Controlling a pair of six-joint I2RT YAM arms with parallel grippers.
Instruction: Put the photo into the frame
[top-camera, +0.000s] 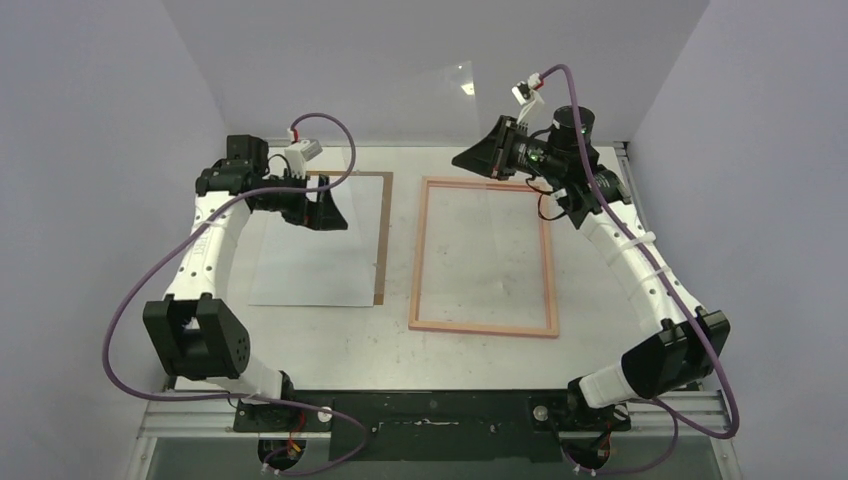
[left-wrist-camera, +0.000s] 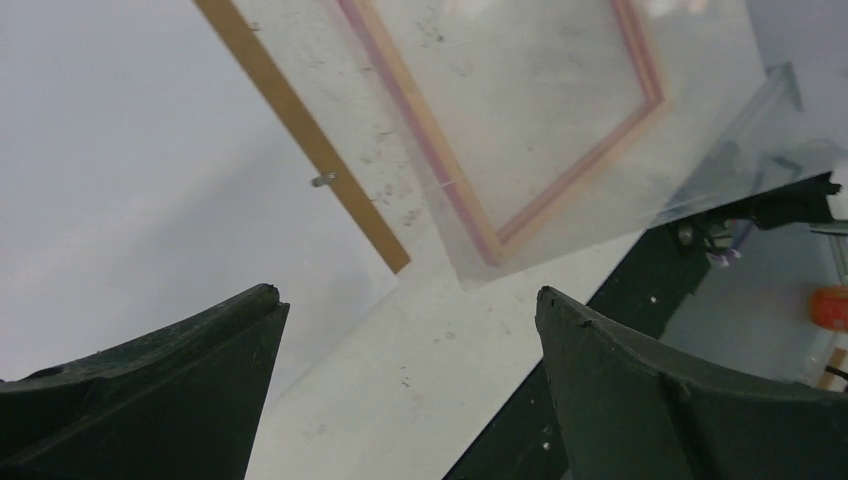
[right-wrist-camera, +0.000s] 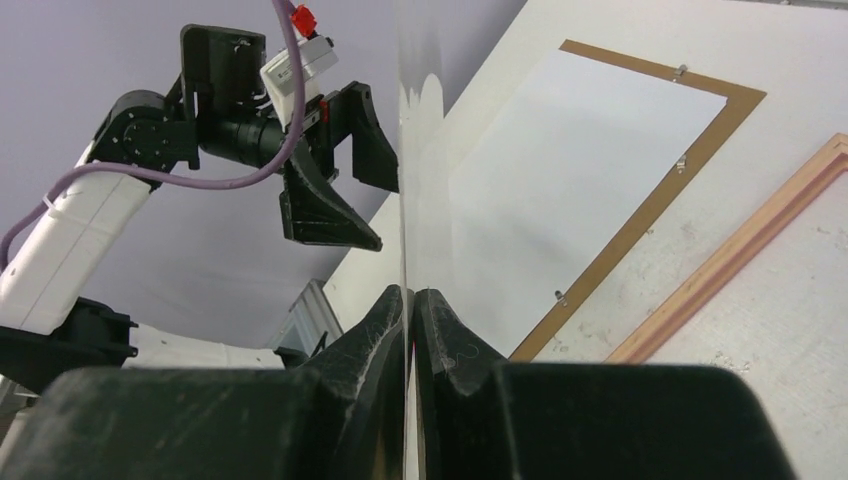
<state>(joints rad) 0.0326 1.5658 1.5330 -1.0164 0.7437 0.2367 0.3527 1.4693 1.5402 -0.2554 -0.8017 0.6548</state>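
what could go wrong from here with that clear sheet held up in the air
The thin clear pane is pinched at one edge by the shut right gripper; it may slip or flex.
It appears close to the open left gripper, which could knock it.
The white paper photo lies loose on the brown hardboard backing panel, so it might slide when grasped.

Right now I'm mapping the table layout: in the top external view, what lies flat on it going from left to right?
White photo → bare brown strip of the backing panel → pink frame.
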